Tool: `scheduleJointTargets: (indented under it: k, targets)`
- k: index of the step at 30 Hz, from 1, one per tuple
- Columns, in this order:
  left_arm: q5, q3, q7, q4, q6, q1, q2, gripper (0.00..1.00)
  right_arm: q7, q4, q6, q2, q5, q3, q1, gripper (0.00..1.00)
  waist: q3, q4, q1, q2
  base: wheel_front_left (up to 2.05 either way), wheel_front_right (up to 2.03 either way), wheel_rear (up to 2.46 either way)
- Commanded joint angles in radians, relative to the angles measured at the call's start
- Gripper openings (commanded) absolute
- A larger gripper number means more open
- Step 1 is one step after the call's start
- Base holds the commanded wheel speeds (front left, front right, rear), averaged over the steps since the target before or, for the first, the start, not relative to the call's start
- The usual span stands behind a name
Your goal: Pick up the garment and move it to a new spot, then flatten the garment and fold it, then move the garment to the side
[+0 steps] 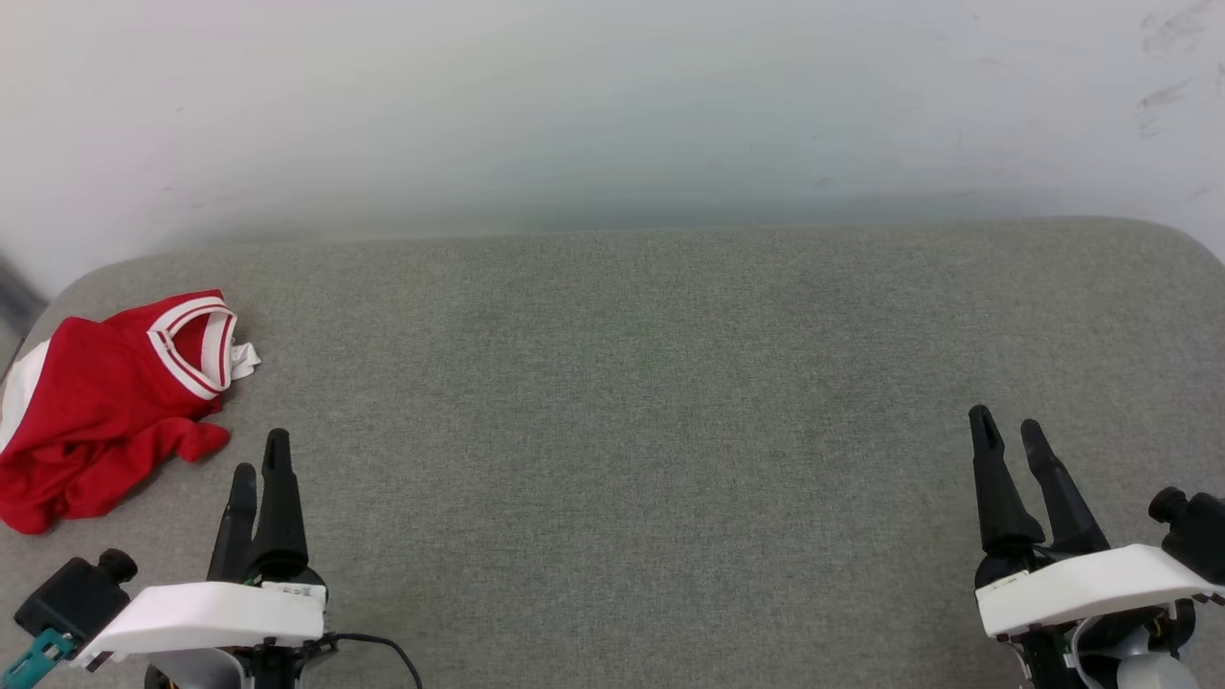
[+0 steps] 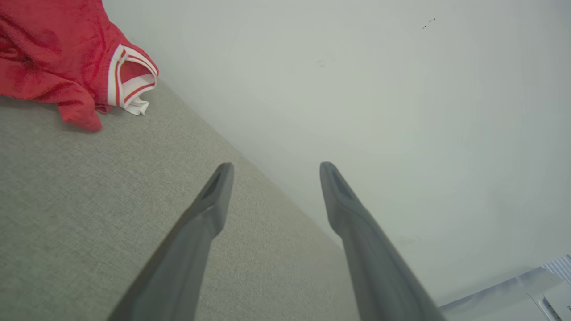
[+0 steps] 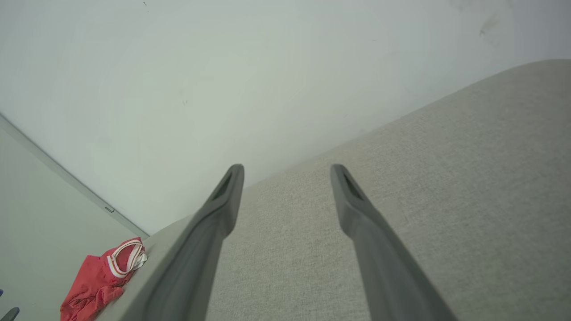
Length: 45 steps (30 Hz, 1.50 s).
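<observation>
Nearest us, at 7 o'clock in the head view: our left gripper (image 1: 260, 454), two long dark fingers on a white wrist housing (image 1: 206, 612). The fingers are parted with nothing between them, and their tips point toward 12 o'clock over bare cloth.

At 5 o'clock: our right gripper (image 1: 1006, 421), of the same build. Its jaws are likewise spread and empty, and it stands well apart from the left one.

Beneath both: a grey woven fabric surface (image 1: 632, 383) with rounded far corners, set against a pale wall (image 1: 612, 96) at 12 o'clock.

At 9 o'clock, near the left edge of that surface: the garment (image 1: 105, 402). It is red and lies crumpled in a loose heap.
- The red-and-white striped collar is turned toward 3 o'clock, with a small white tag beside it.
- A white panel shows at the garment's 9 o'clock side.
- From our left gripper the garment lies at about 10 o'clock, near but not touching.
- From our right gripper it lies far across the surface; in the right wrist view it shows at 7 o'clock.

Neither gripper is in contact with the garment.
</observation>
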Motion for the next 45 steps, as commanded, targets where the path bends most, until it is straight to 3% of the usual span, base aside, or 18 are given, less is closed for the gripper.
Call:
scheduleJointTargets:
  k: [1, 9, 13, 23, 27, 38, 45]
  targets:
    - [0.044, -0.009, -0.010, -0.028, 0.006, -0.002, 0.002, 1.00, -0.010, -0.025, 0.000, -0.002, -0.045, 0.006, -0.021, 1.00, 0.000, 0.000, 0.0000, -0.0001, 0.00, 0.00, 0.00]
    - [0.276, -0.105, -0.034, -0.060, 0.049, 0.013, 0.004, 1.00, -0.035, -0.041, 0.000, -0.002, -0.215, 0.019, -0.009, 1.00, 0.004, -0.001, 0.0000, -0.0001, 0.00, 0.00, 0.00]
    - [0.359, -0.162, -0.046, -0.056, 0.092, 0.020, 0.025, 1.00, -0.046, -0.032, 0.000, -0.002, -0.287, 0.016, -0.004, 1.00, 0.004, -0.002, 0.0000, -0.0001, 0.00, 0.00, 0.00]
    - [0.473, -0.302, -0.074, -0.035, 0.216, 0.020, 0.100, 1.00, -0.074, -0.026, 0.000, -0.002, -0.440, 0.011, -0.001, 1.00, 0.005, -0.001, 0.0000, -0.0001, 0.00, 0.00, 0.00]
    - [0.502, -0.336, -0.084, -0.028, 0.246, 0.016, 0.120, 1.00, -0.085, -0.027, 0.000, -0.002, -0.491, 0.012, 0.002, 1.00, 0.006, 0.001, 0.0000, -0.0001, 0.00, 0.00, 0.00]
    - [0.591, -0.393, -0.111, -0.018, 0.283, 0.021, 0.147, 1.00, -0.112, -0.035, 0.000, -0.002, -0.600, 0.010, 0.010, 1.00, 0.006, 0.000, 0.0000, -0.0001, 0.00, 0.00, 0.00]
    - [0.619, -0.386, -0.127, -0.019, 0.277, 0.034, 0.134, 1.00, -0.127, -0.041, 0.000, -0.002, -0.652, 0.011, 0.017, 1.00, 0.006, -0.001, 0.0000, -0.0001, 0.00, 0.00, 0.00]
